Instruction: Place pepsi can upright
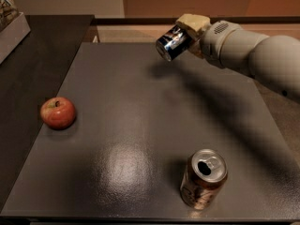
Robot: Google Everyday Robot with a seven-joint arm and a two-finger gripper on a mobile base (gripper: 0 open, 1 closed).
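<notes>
The pepsi can (172,42), dark blue with a silver end, is held tilted on its side in the air above the far middle of the dark grey table (140,107). My gripper (187,31) comes in from the right on a white arm and is shut on the can, with a tan finger (193,21) showing over the can's top. The can's shadow falls on the table just below and left of it.
A red apple (58,112) lies at the table's left side. A brown can with an opened silver top (203,178) stands upright near the front right. A darker counter (33,64) adjoins on the left, with a box (10,25) at its far end.
</notes>
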